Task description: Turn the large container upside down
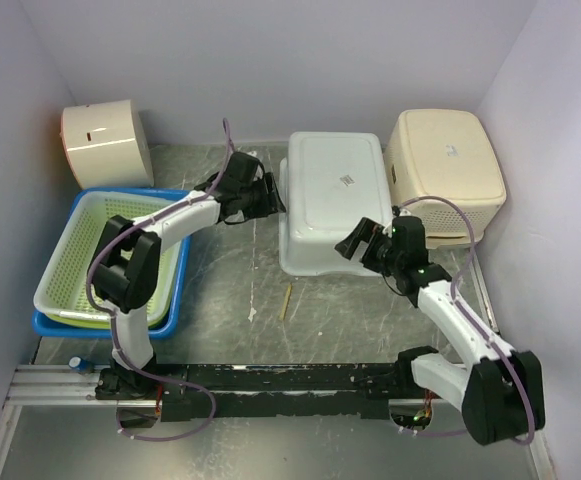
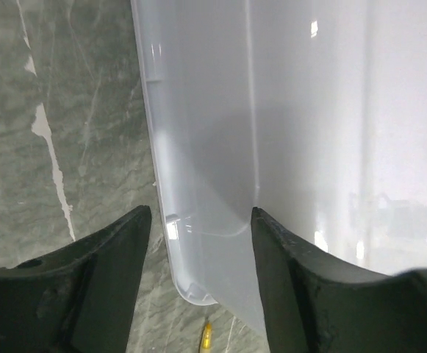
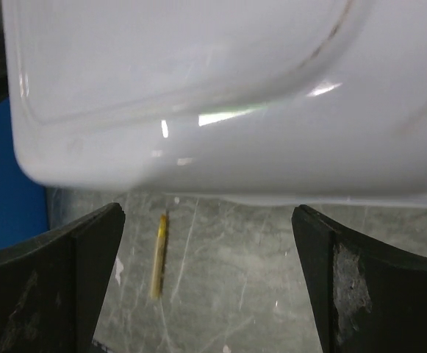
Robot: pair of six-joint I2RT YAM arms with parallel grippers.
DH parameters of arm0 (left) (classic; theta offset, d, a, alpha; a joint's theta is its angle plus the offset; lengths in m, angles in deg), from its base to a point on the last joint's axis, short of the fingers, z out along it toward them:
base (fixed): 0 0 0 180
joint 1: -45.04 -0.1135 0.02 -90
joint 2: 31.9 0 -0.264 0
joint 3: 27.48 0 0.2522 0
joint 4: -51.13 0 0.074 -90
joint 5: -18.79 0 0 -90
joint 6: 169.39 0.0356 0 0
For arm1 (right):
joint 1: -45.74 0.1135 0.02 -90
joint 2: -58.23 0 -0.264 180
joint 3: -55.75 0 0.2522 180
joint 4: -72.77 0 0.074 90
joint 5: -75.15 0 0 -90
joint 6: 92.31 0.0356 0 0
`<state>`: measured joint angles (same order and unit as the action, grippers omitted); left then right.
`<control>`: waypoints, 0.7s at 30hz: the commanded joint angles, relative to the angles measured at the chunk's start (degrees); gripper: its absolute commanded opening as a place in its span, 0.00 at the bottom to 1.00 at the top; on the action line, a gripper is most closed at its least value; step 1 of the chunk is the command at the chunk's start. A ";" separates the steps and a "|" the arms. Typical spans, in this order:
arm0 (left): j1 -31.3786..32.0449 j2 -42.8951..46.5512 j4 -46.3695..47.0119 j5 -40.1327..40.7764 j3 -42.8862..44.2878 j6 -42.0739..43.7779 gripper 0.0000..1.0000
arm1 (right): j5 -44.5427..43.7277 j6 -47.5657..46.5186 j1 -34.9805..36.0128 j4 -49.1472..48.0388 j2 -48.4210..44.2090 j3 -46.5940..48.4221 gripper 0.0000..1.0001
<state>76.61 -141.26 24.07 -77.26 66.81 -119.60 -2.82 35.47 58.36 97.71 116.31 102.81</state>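
Top view: big white container [image 1: 335, 195] sat bottom-up on the table [image 1: 230, 310], centre-back, between a green basket [image 1: 70, 270] in a blue tray [image 1: 100, 328] on the left and a cream tub [image 1: 450, 160] on the right. Left gripper [image 1: 268, 195] was at the container's left side, right gripper [image 1: 352, 243] at its near right corner. A thin stick [image 1: 287, 300] lay on the table just in front of the container. Left wrist view: left gripper [image 2: 201, 213] was partly open, fingers [image 2: 117, 250] straddling the container's [image 2: 309, 110] corner rim; couldn't tell if the pads were actually touching it. Right wrist view: right gripper [image 3: 207, 213] was spread wide with nothing between the fingers [image 3: 88, 243]; container [image 3: 198, 88] wall was just ahead of the tips, stick [image 3: 158, 254] on the table below it.
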 commanded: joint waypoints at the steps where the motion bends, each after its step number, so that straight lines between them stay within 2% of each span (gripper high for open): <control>1: -1.45 5.73 -5.35 3.39 4.70 5.22 0.70 | -5.75 2.58 0.37 -12.50 6.13 3.04 1.00; 8: -2.57 15.29 -11.49 7.40 6.80 11.07 0.81 | -11.26 5.07 0.27 -16.94 17.47 9.64 1.00; 11: -3.34 19.84 -13.56 8.49 6.13 13.13 0.82 | -11.01 5.68 0.29 -17.14 20.03 11.35 1.00; 17: -4.91 26.77 -17.44 14.91 2.75 16.76 0.90 | -8.78 4.77 0.29 -15.06 18.54 12.14 1.00; 21: -5.70 28.66 -22.50 22.08 1.63 20.47 0.96 | -7.59 3.27 0.38 -11.37 12.20 11.44 1.00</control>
<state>71.72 -113.52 8.68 -63.84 69.94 -104.41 -11.04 40.30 58.71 84.25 134.72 113.23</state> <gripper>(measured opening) 0.935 0.999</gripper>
